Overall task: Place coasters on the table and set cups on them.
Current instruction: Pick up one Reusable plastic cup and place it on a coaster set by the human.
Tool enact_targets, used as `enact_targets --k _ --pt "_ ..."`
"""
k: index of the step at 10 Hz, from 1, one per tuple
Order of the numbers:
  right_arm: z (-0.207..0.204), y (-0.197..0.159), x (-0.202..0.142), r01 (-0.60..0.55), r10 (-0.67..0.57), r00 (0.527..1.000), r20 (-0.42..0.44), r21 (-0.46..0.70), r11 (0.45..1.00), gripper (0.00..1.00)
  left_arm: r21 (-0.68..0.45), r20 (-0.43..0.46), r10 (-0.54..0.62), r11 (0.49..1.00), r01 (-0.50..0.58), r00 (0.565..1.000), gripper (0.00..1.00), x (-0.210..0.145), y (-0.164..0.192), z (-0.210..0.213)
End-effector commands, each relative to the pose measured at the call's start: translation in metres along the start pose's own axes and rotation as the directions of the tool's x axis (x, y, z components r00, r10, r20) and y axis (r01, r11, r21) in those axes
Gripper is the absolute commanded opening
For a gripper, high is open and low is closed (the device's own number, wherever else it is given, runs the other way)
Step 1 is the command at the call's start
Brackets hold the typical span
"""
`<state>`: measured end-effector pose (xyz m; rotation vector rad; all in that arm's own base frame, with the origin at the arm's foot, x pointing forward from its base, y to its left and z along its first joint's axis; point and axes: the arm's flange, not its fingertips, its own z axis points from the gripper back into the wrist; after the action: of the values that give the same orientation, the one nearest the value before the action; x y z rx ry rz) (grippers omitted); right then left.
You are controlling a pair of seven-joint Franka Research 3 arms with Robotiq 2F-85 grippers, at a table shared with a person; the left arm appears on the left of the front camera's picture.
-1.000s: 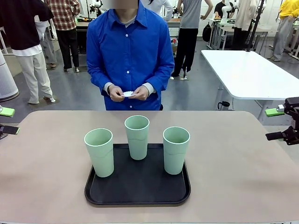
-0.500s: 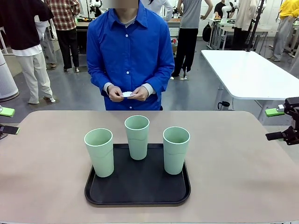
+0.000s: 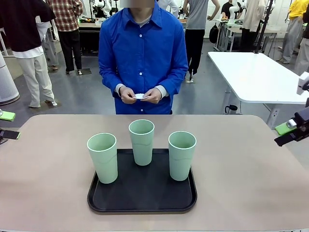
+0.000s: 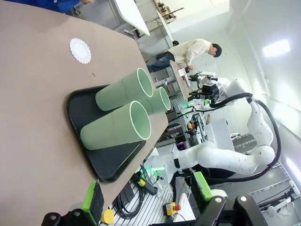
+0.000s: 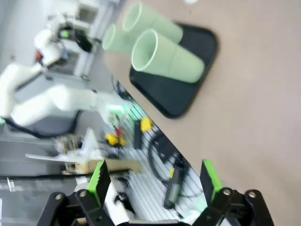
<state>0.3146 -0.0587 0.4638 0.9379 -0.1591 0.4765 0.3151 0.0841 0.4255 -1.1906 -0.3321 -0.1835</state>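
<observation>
Three mint-green cups [image 3: 103, 157] [image 3: 141, 141] [image 3: 182, 154] stand upright on a black tray [image 3: 142, 209] in the middle of the tan table [image 3: 48, 169]. Across the table, a person in a blue shirt holds white coasters [image 3: 140, 96] in both hands. In the left wrist view one scalloped coaster [image 4: 80, 50] lies flat on the table beyond the tray [image 4: 77, 101] and cups [image 4: 117, 127]. My left gripper [image 3: 7, 125] [image 4: 148, 197] hangs open at the table's left edge. At the right edge my right gripper [image 3: 286, 134] [image 5: 155, 183] is open too, far from the cups [image 5: 167, 56].
A white table [image 3: 256, 72] stands behind on the right, and people stand farther back. Broad bare tabletop lies on both sides of the tray. Cables and equipment sit below the table's near edge [image 5: 174, 183].
The person has shifted a little to the right, still holding the coasters. My right gripper has turned and moved slightly at the table's right edge. The left gripper and cups have not moved.
</observation>
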Motion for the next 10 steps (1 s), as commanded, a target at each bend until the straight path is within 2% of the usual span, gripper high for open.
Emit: enact_targets --k 1,3,5,6,7,8,10 --pt "-0.015 0.010 0.010 -0.414 0.403 0.909 -0.103 -0.143 0.899 1.00 -0.010 0.008 -0.005 1.000 0.005 1.000 1.00 0.000 0.000 0.001" --pt "-0.040 0.032 0.030 -0.525 0.531 0.845 -0.058 -0.270 0.807 1.00 -0.010 0.008 -0.005 1.000 0.005 1.000 1.00 0.000 0.000 0.001" --pt "-0.065 0.044 0.047 -0.573 0.614 0.789 0.023 -0.332 0.749 1.00 -0.010 0.008 -0.005 1.000 0.005 1.000 1.00 0.000 0.000 0.001" --pt "-0.075 0.048 0.051 -0.586 0.629 0.777 0.021 -0.340 0.736 1.00 -0.010 0.008 -0.005 1.000 0.005 1.000 1.00 0.000 0.000 0.001" --pt "-0.080 0.045 0.055 -0.589 0.615 0.789 -0.015 -0.304 0.749 1.00 -0.010 0.008 -0.005 1.000 0.005 1.000 1.00 0.000 0.000 0.001" --pt "-0.045 0.058 0.058 -0.559 0.592 0.806 -0.009 -0.341 0.756 1.00 -0.010 0.008 -0.005 1.000 0.005 1.000 1.00 0.000 0.000 0.001" --pt "-0.045 0.058 0.058 -0.559 0.592 0.806 -0.009 -0.341 0.756 1.00 -0.010 0.008 -0.005 1.000 0.005 1.000 1.00 0.000 0.000 0.001"
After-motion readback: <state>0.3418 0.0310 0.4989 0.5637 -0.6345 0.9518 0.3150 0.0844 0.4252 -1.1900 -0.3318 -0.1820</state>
